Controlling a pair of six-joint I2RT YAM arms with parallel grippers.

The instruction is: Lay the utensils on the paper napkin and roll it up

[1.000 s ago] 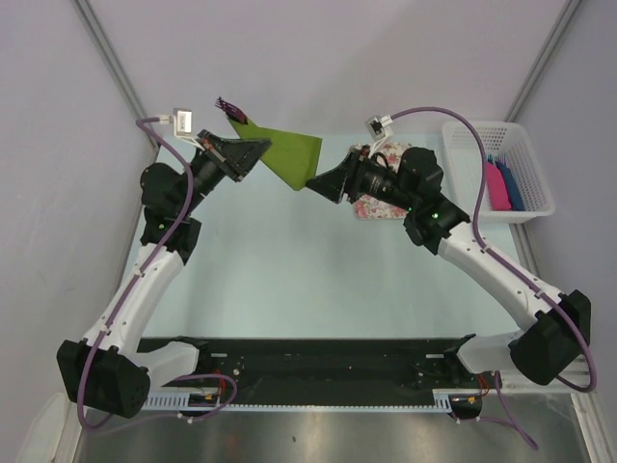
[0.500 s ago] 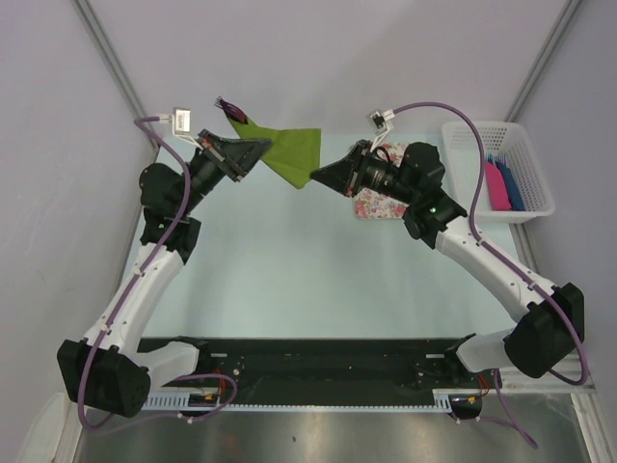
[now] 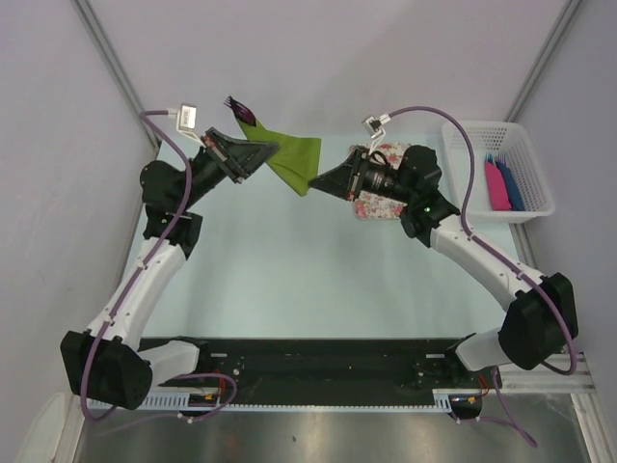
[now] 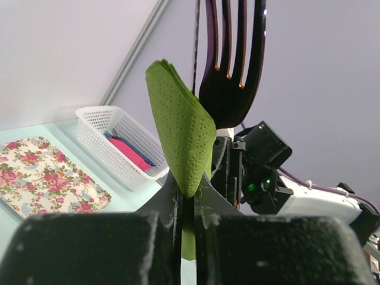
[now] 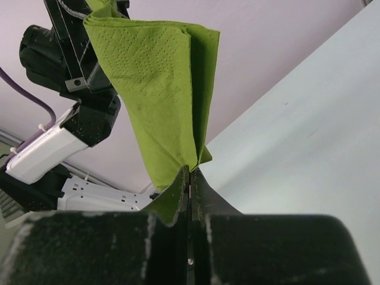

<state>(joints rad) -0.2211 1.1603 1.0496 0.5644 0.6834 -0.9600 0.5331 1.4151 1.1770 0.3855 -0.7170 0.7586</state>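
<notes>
- Olive-green paper napkin (image 3: 292,159) is held off the table (image 3: 289,270) at the far side, stretched between the two arms, with the utensils (image 3: 238,105) poking out of its far-left end.
- Since a second ago, the right gripper (image 3: 313,183) has been closed from wide open onto the napkin's near corner. The left gripper (image 3: 255,154) has been kept clamped on the other end.
- With both ends pinched, loading is judged done, and the bundle can probably be tightened or rolled.
- Only in the left wrist view is a fork (image 4: 234,59) seen rising behind the folded paper. Whether its handle is pinched too cannot be told.
- In both wrist views the paper's layered folds are seen running into the shut jaws.
</notes>
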